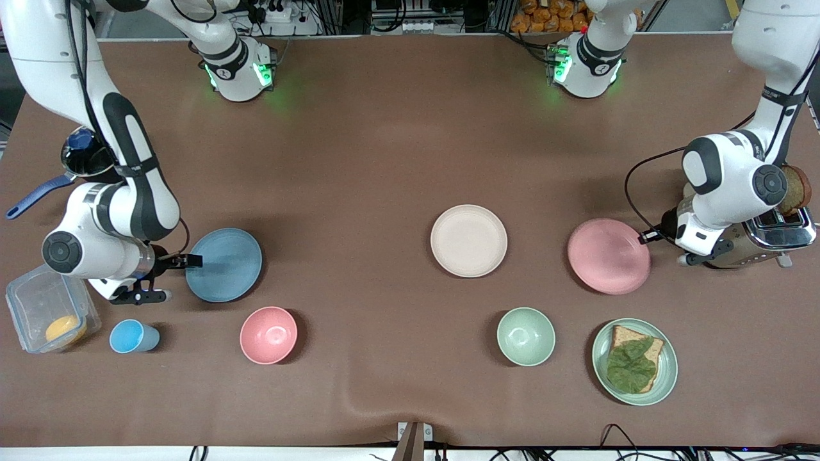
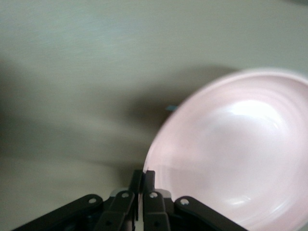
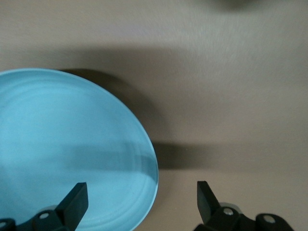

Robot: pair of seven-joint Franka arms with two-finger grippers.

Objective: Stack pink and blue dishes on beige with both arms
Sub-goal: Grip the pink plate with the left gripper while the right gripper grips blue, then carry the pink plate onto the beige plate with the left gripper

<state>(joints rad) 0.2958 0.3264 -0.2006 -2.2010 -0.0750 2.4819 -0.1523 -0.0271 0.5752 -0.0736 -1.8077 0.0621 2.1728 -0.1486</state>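
Observation:
The light blue plate [image 1: 225, 264] [image 3: 72, 144] lies flat toward the right arm's end of the table. My right gripper [image 1: 178, 278] [image 3: 140, 188] is open at its rim, one finger over the plate and the other outside it. The pale pink plate [image 1: 608, 256] [image 2: 231, 154] is toward the left arm's end. My left gripper [image 1: 644, 237] [image 2: 143, 175] is shut on its rim, and the plate casts a shadow on the cloth beside it. Between the two, near the table's middle, the beige plate [image 1: 468, 241] lies bare.
Nearer the camera stand a blue cup [image 1: 131, 337], a pink bowl [image 1: 268, 335], a green bowl [image 1: 526, 336] and a green plate [image 1: 666, 378] with bread and lettuce. A toaster [image 1: 769, 237] stands by the left arm. A clear box [image 1: 38, 301] and a blue-handled pan [image 1: 83, 157] flank the right arm.

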